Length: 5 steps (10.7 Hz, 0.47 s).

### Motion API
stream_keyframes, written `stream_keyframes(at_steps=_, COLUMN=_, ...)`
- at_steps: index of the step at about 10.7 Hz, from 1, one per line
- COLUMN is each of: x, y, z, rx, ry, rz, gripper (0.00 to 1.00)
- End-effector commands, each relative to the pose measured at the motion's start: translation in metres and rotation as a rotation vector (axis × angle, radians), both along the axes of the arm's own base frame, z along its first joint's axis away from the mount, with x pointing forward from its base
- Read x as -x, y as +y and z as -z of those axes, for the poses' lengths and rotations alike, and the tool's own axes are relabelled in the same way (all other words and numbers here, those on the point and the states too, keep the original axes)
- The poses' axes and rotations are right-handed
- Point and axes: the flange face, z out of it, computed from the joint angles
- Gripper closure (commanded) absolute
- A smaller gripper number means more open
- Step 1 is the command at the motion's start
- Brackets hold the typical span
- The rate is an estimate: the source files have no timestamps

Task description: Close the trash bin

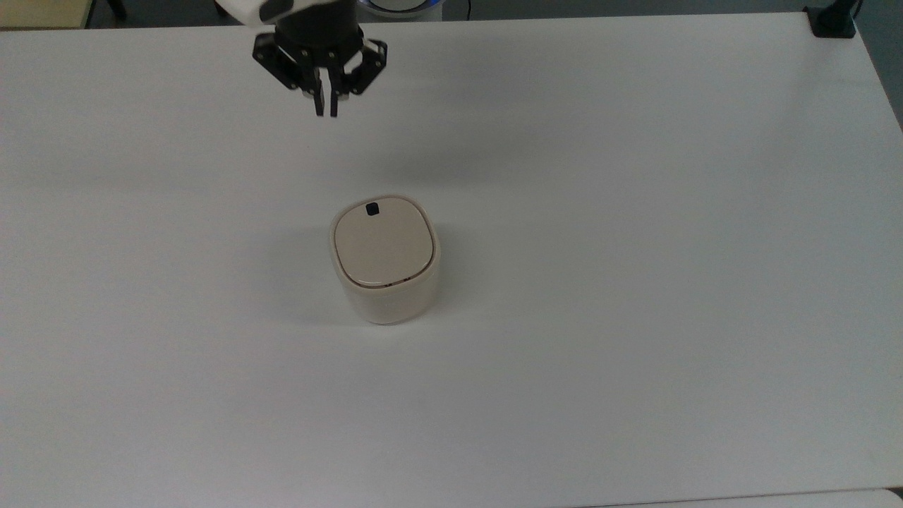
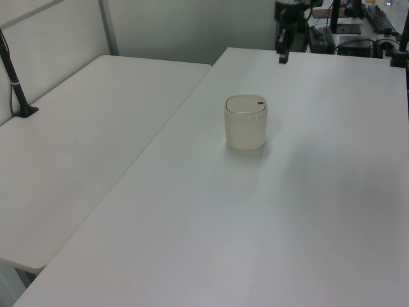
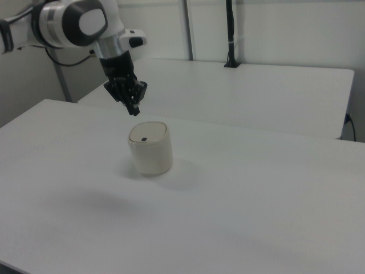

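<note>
Top view first: the trash bin (image 1: 385,259) stands upright near the middle of the white table (image 1: 635,282), a small cream-beige tub with rounded corners. Its flat lid (image 1: 382,243) lies down flush in the rim, and the small black square button (image 1: 372,208) sits near the lid's far edge, toward the arm. The gripper (image 1: 327,113) hangs in the air well apart from the bin, up near the table's far side and a little to the top view's left of the bin. Its two black fingers point down and stand nearly together, with only a thin slit between the tips and nothing held in them.

From the right view, the gripper (image 3: 136,112) hovers above and to the right view's left of the bin (image 3: 150,148), clear of the lid, on the white arm (image 3: 80,23) that reaches in from the right view's left. From the left view, the bin (image 2: 245,122) stands alone on the table with its lid down, and the gripper (image 2: 282,59) is a dark shape beyond it, over the table's far end. A second white table (image 2: 77,147) stands alongside.
</note>
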Motion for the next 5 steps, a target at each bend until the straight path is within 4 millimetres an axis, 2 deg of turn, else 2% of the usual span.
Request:
stream_keyframes(at_steps=1, x=0.054, y=-0.010, z=-0.032, rx=-0.010, ry=0.012, rz=0.043, gripper=0.80)
stream_keyframes(at_steps=2, x=0.061, y=-0.013, z=-0.038, rx=-0.010, ry=0.011, rz=0.045, gripper=0.70)
stream_keyframes(at_steps=3, x=0.064, y=-0.015, z=-0.037, rx=-0.010, ry=0.033, rz=0.049, gripper=0.31)
stream_keyframes(at_steps=4, x=0.064, y=-0.015, z=-0.037, rx=-0.007, ry=0.037, rz=0.048, gripper=0.00)
stream_keyframes(at_steps=5, x=0.063, y=-0.014, z=-0.036, rx=-0.007, ry=0.038, rz=0.046, gripper=0.00)
